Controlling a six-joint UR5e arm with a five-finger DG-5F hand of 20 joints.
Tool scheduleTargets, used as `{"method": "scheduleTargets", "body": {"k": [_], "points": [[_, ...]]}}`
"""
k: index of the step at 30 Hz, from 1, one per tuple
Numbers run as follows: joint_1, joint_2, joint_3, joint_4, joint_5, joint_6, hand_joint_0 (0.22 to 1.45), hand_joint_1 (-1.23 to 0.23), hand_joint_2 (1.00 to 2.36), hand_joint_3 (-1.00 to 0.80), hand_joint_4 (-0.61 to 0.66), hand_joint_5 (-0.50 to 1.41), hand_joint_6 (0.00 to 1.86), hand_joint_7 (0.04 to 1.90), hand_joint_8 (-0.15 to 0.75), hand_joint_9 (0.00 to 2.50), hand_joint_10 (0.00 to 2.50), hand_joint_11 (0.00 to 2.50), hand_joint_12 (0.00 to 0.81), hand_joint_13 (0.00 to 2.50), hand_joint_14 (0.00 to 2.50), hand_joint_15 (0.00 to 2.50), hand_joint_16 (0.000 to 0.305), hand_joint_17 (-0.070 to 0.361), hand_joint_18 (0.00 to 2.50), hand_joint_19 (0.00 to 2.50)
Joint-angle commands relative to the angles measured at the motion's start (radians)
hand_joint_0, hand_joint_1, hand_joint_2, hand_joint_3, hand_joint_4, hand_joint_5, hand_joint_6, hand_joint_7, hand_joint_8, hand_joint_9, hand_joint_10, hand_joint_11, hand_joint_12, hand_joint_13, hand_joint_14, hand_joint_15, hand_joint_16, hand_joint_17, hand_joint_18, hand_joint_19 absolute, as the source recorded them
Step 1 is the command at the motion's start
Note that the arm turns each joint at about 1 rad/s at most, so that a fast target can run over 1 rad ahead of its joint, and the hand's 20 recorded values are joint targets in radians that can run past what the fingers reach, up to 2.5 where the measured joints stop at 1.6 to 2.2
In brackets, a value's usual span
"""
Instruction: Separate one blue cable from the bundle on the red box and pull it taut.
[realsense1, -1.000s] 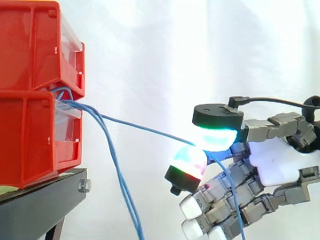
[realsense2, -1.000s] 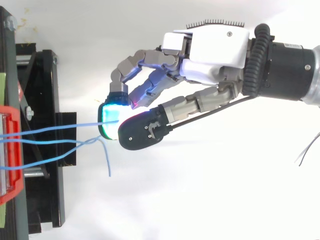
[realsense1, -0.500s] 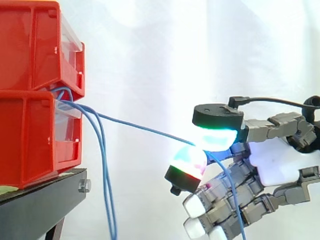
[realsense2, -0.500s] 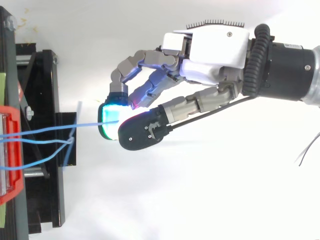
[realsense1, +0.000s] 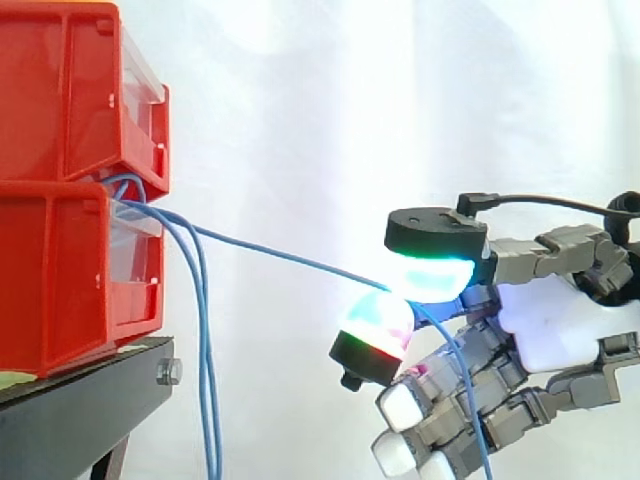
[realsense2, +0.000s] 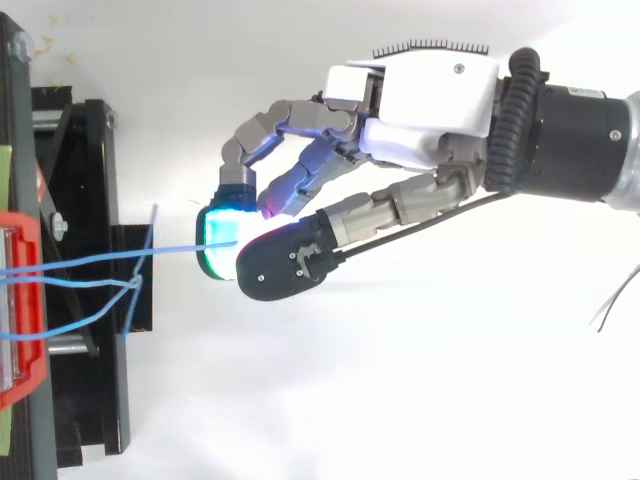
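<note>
Several blue cables come out between the two stacked red bins (realsense1: 60, 280) at the left. One blue cable (realsense1: 290, 259) runs in a nearly straight line from the bins down to my hand (realsense1: 555, 320), which is shut on it, pinching it between the thumb and a glowing cyan fingertip (realsense1: 430, 275). The cable's free end (realsense1: 470, 400) drops below the pinch, past the curled fingers. The other blue cables (realsense1: 205, 380) hang loose, straight down beside the bins. From above, the held cable (realsense2: 120, 256) stretches from the red bin (realsense2: 20, 290) to my hand (realsense2: 430, 95).
The bins stand on a black stand (realsense1: 80, 400) at the left, with a bolt at its corner. From above the stand's black frame (realsense2: 85, 150) juts toward the hand. A white curtain fills the background. A thin grey wire (realsense2: 620, 295) lies at the right edge.
The loose cables have swung back toward the bins and now hang straight down. My hand has kept its place and its pinch; the lower fingers have shifted slightly.
</note>
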Motion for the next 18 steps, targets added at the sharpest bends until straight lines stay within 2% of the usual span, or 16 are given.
{"method": "scheduleTargets", "body": {"k": [1,18], "points": [[0.0,0.0,0.0,0.0,0.0,0.0,0.6,-0.69,1.01,-0.21,-0.01,-0.03,0.9,0.91,0.298,0.94,0.01,0.35,0.348,0.74,0.01,0.41,0.047,0.106,0.5,0.47],[0.0,0.0,-0.002,0.0,0.0,0.0,0.6,-0.69,1.01,-0.21,-0.01,-0.03,0.9,0.89,0.295,0.99,0.01,0.39,0.349,0.79,0.02,0.45,0.047,0.106,0.53,0.49]]}}
